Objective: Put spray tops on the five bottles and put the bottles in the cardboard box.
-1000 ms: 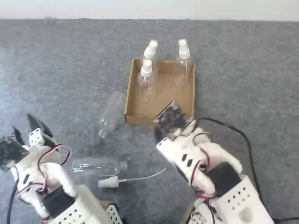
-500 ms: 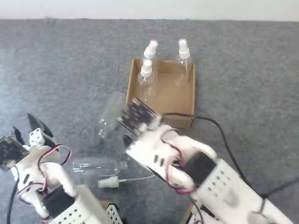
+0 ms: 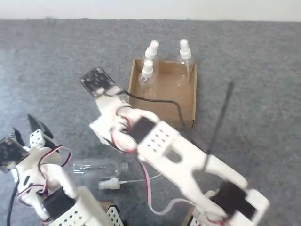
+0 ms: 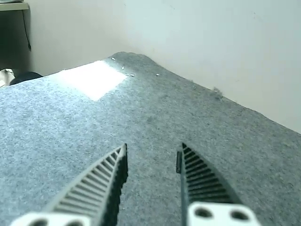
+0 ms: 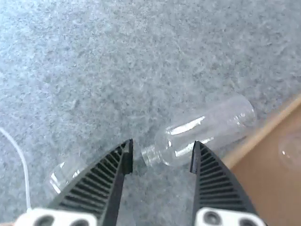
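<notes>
Clear uncapped bottle point(image 5: 202, 134) is lying just beside box point(image 3: 167, 101); right gripper point(image 5: 161, 142) is hovering over its neck, jaws apart. Left gripper point(image 4: 153, 147) is sitting well clear of box, spread, empty.

indoor robot workbench, grey felt tabletop point(image 3: 263, 56), bare white wall point(image 4: 211, 42)

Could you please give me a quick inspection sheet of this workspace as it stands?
Surface: grey carpet.
Job's things: cardboard box holding three upright capped bottles; two uncapped bottles lying outside it; one loose spray top on the carpet.
Clutter: nothing seen.
Grippers: right gripper open over one lying bottle's neck; left gripper open, holding nothing.
Cables: black cable draped across the box.
Surroundings: pale wall.
</notes>
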